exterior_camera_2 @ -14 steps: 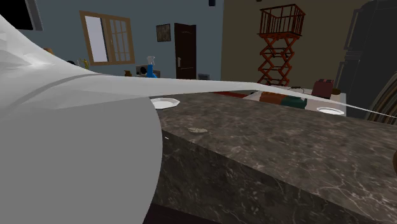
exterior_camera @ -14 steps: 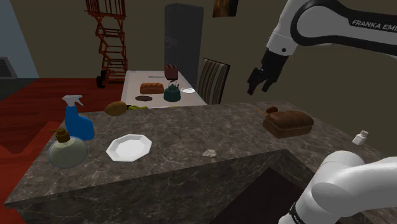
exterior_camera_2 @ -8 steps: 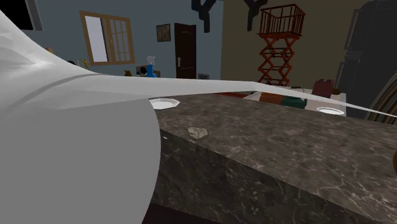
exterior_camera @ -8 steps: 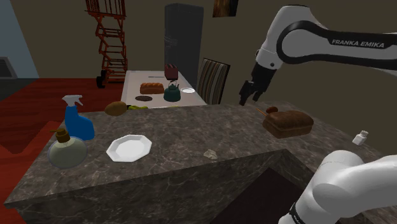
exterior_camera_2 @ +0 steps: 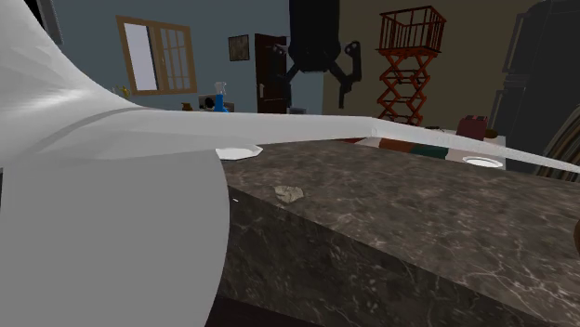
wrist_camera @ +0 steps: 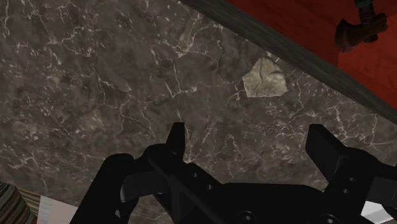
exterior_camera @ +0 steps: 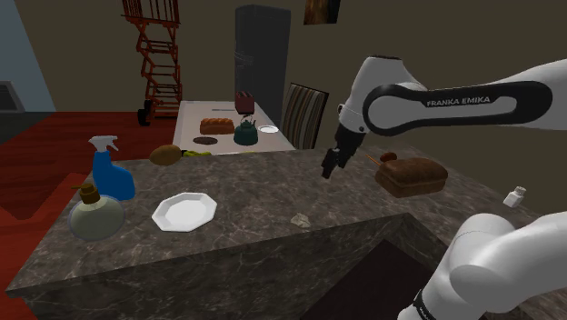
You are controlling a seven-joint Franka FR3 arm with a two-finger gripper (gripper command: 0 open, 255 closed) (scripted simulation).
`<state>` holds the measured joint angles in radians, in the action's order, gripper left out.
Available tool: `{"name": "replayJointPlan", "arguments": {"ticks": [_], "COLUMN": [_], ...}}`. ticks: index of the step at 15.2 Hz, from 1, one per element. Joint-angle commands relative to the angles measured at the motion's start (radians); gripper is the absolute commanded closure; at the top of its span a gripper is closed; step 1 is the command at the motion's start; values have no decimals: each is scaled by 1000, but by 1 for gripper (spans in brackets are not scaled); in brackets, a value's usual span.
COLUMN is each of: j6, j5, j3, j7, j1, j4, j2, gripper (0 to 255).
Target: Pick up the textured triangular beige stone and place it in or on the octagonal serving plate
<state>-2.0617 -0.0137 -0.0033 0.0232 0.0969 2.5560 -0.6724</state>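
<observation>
Your gripper (exterior_camera: 329, 164) hangs above the desk (exterior_camera: 263, 177), right of centre in the shoulder view, fingers apart and empty. You are on the approach: the stone (exterior_camera: 300, 219) lies below and left of it, near the desk's front edge, untouched. Next, bring the gripper over the stone and lower around it. The plate (exterior_camera: 184, 211) waits further left with bare desk between. A loaf (exterior_camera: 411, 175) sits at the right, and a spray bottle (exterior_camera: 111, 169) stands beyond the plate.
</observation>
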Motion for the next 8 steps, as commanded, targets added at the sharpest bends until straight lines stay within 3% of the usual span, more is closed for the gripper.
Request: {"name": "replayJointPlan", "arguments": {"ticks": [1,8], "j6": [-73,-326], "j5": [3,6], "j3": [7,22], "j7": [17,84], "j1": [18,70], "j4": [34,112], "j2": [40,231], "gripper": [0,0]}}
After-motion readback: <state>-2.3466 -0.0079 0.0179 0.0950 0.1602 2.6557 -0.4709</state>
